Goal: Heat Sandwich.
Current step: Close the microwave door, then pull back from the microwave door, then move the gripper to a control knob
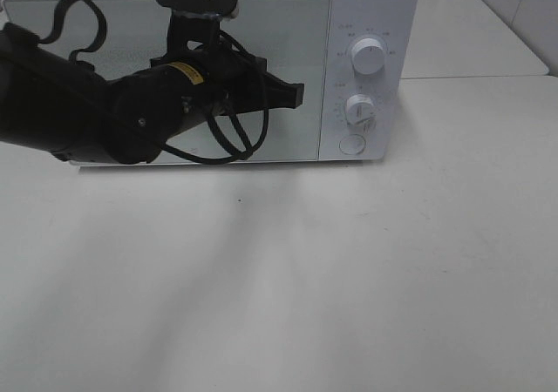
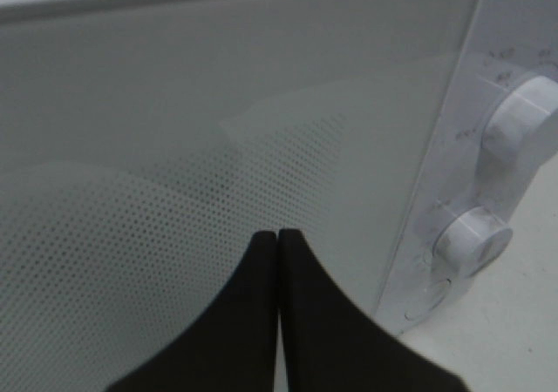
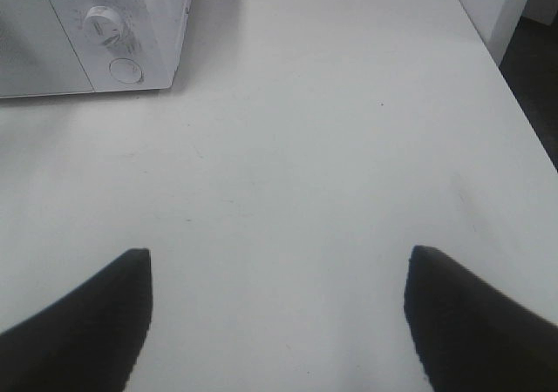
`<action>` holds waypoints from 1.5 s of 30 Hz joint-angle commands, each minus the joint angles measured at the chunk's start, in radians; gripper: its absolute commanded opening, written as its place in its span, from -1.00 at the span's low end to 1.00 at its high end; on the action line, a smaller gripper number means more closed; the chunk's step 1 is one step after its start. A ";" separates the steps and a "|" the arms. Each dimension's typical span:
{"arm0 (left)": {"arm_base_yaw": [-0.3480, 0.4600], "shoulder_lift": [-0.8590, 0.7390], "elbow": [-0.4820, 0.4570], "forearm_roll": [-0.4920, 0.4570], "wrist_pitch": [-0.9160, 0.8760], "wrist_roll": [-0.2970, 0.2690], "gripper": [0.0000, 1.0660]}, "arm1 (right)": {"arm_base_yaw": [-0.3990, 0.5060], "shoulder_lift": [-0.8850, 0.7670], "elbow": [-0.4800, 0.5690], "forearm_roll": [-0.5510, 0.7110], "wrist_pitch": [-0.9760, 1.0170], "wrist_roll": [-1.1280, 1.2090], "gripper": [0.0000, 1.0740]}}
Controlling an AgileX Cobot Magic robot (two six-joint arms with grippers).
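Observation:
A white microwave (image 1: 366,9) stands at the back of the table with its glass door (image 1: 288,52) shut. The sandwich is out of view. My left gripper (image 1: 298,95) is shut and empty, its tips close in front of the door's right part, near the panel. In the left wrist view the left gripper (image 2: 277,235) points at the perforated door (image 2: 174,148), fingers pressed together. My right gripper (image 3: 279,266) stands open over bare table, nothing between its fingers; it does not show in the high view.
The microwave's panel carries an upper knob (image 1: 367,57), a lower knob (image 1: 359,109) and a round button (image 1: 351,144). The white table (image 1: 349,279) stretches in front; its right edge (image 3: 514,104) shows in the right wrist view.

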 commanded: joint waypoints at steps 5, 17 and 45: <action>-0.010 -0.129 0.086 -0.004 0.179 -0.001 -0.99 | -0.009 -0.027 0.004 -0.003 -0.006 0.007 0.42; -0.008 -0.240 0.136 -0.004 0.516 -0.002 0.75 | -0.009 -0.027 0.004 -0.003 -0.006 0.007 0.42; 0.338 -0.485 0.134 0.172 1.348 -0.043 0.91 | -0.009 -0.027 0.004 -0.003 -0.006 0.007 0.42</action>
